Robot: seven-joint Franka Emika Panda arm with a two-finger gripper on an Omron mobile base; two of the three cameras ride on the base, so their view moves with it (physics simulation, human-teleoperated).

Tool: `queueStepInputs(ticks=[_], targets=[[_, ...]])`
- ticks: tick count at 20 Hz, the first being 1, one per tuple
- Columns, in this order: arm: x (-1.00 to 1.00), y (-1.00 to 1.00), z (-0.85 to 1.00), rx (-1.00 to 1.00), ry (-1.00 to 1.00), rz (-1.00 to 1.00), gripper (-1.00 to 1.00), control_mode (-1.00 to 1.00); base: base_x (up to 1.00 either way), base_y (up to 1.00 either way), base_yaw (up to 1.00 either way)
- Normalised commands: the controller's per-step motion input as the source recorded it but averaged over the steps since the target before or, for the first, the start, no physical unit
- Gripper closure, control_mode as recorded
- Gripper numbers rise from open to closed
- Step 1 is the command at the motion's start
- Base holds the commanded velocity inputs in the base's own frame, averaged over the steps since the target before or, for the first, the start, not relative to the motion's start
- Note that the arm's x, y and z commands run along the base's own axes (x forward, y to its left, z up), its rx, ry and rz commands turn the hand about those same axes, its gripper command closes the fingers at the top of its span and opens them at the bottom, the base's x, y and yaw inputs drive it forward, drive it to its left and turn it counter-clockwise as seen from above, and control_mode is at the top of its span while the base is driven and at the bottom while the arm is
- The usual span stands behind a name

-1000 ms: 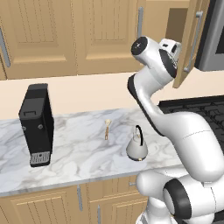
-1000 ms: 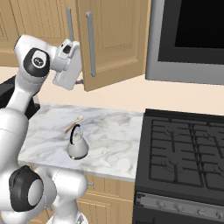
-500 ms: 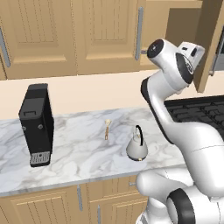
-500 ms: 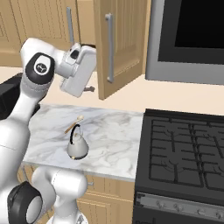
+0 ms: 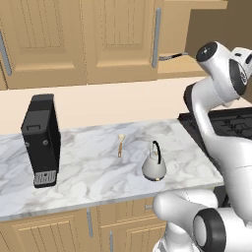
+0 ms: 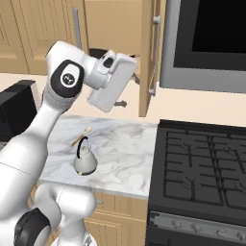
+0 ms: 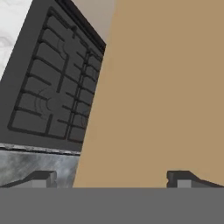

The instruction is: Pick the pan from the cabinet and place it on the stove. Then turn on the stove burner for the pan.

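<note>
While the jaws [image 7: 111,179] stand wide and empty against the swung-out cabinet door [image 6: 147,57], the pan [image 6: 98,53] sits dark on the cabinet shelf. Best clear the door edge first, then reach in level. Stove [image 6: 202,163] waits bare.

The cabinet [image 6: 147,57] door has swung fully open, and the arm has followed rightward toward the stove [image 6: 202,163].

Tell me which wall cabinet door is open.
The door nearest the stove is swung out edge-on, exposing the shelf with the pan. The doors left of it sit flush and closed.
</note>
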Motion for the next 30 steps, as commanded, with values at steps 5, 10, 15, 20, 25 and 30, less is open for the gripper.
queueStepInputs(ticks=[5, 10, 15, 20, 25, 30], targets=[[-0.23, -0.45, -0.12, 0.03, 0.00, -0.02, -1.00, -1.00, 0.00, 0.00, 0.00], [-0.21, -0.12, -0.12, 0.01, -0.01, 0.00, -1.00, -1.00, 0.00, 0.00, 0.00], [-0.27, 0.65, -0.10, 0.02, -0.19, 0.00, -1.00, -1.00, 0.00, 0.00, 0.00], [-0.30, 0.68, -0.15, 0.13, -0.31, 0.00, -1.00, -1.00, 0.00, 0.00, 0.00], [-0.12, 0.63, -0.07, 0.18, -0.37, 0.01, -1.00, -1.00, 0.00, 0.00, 0.00], [0.03, 0.58, 0.00, 0.18, -0.34, 0.10, -1.00, -1.00, 0.00, 0.00, 0.00]])
